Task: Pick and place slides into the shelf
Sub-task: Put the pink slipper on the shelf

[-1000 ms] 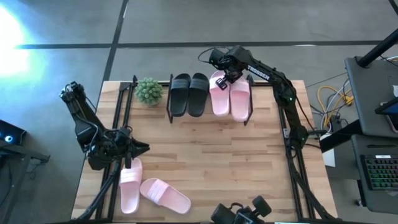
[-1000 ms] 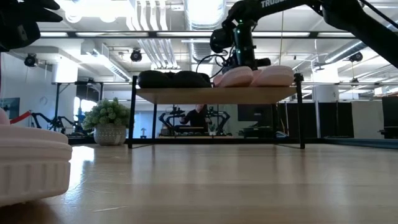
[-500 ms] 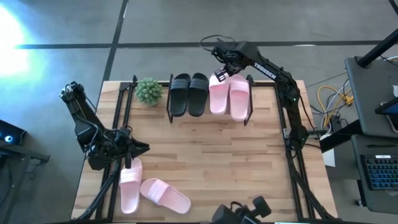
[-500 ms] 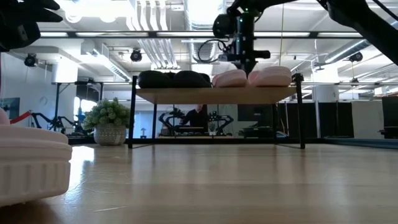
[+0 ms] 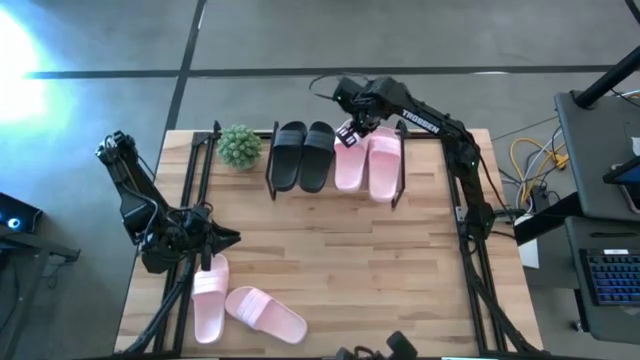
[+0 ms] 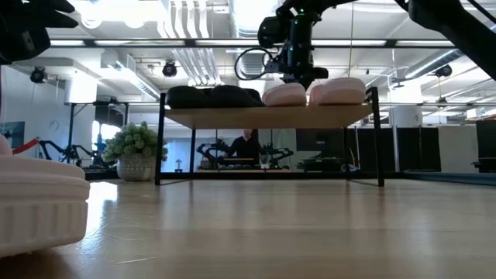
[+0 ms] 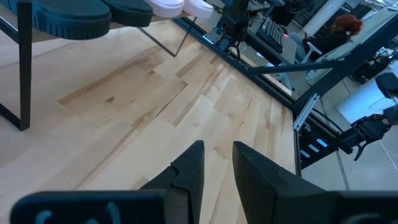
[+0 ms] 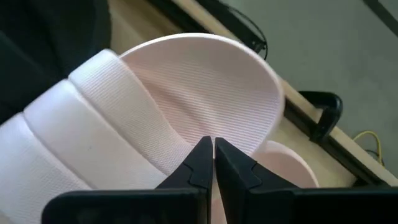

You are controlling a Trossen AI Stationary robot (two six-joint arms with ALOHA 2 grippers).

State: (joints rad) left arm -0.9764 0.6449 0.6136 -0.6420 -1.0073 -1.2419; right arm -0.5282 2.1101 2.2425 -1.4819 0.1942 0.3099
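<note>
Slides on the shelf (image 5: 300,192): just under the right gripper (image 5: 352,127), fingers pressed together, lies a ribbed pale pink slide (image 8: 186,106), its twin (image 5: 385,163) alongside, black pair (image 5: 303,153) beyond. Farther off, two pink slides (image 5: 240,308) rest on the butcher-block table (image 5: 380,270) beside the left gripper (image 5: 225,240), fingers slightly parted, empty. Workshop room behind.
</note>
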